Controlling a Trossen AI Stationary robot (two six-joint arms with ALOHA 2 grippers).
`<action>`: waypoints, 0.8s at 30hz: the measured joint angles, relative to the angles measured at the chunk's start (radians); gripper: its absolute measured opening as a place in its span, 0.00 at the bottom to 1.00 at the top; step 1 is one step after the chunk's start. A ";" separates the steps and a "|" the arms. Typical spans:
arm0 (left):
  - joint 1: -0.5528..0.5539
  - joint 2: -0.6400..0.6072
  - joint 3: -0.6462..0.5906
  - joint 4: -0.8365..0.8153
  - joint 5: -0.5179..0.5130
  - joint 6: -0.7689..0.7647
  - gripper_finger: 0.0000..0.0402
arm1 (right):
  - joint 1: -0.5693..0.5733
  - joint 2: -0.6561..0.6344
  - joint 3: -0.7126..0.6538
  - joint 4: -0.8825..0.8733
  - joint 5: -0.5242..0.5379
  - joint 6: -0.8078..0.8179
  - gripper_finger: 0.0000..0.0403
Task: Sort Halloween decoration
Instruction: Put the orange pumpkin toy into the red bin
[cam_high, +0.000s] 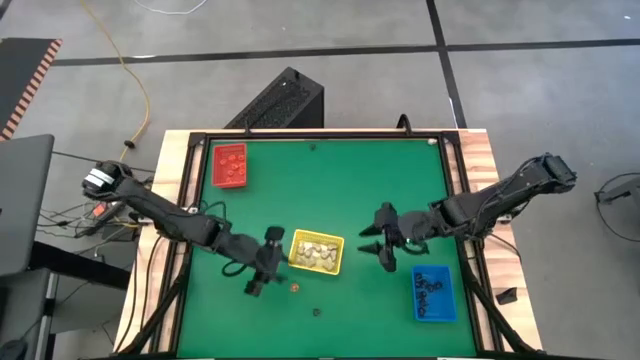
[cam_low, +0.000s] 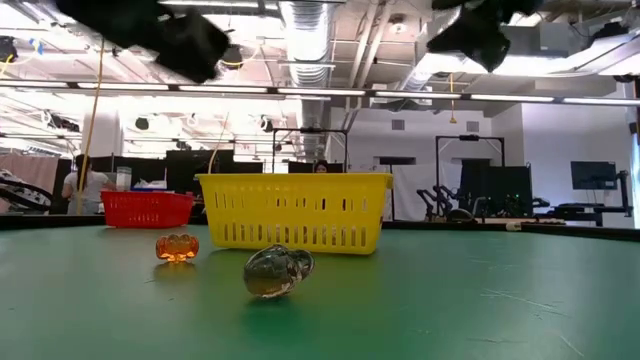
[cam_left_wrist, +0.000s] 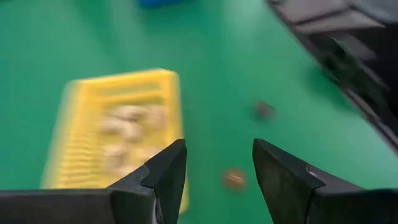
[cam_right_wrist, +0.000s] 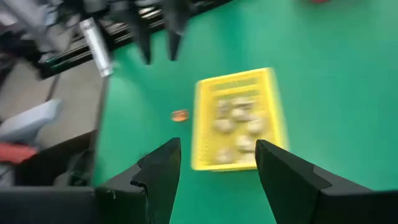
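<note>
While both my arms hang above the green table (cam_high: 320, 180), the sort stands partly done.
Yellow tray (cam_high: 316, 252): holds cream-white trinkets, between my two claws.
Red tray (cam_high: 229, 166): far corner, orange pieces inside.
Blue tray (cam_high: 433, 293): black pieces, near my right gripper (cam_high: 385, 243), whose fingers stand apart, empty.
Left gripper (cam_high: 262, 272): released, nothing held, just beside the yellow tray.
Orange pumpkin (cam_high: 294, 286): loose, near my left claw; likely light, hard, slick, so pinch across its middle.
Dark trinket (cam_high: 316, 312): loose, a little farther from that claw.

Green table (cam_high: 330, 190) carries a red tray (cam_high: 229, 166) far-left; yellow tray (cam_high: 316, 252) mid-front; blue tray (cam_high: 433, 293) front-right.
</note>
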 joint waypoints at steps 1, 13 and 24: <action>-0.020 0.002 -0.034 0.039 0.028 0.013 0.43 | 0.028 0.017 0.000 0.021 0.000 0.000 0.59; -0.092 0.285 -0.180 0.479 0.040 0.187 0.43 | 0.153 0.277 0.231 0.073 -0.027 -0.123 0.59; -0.054 0.415 -0.180 0.557 0.001 0.202 0.43 | 0.166 0.378 0.325 -0.052 -0.037 -0.140 0.59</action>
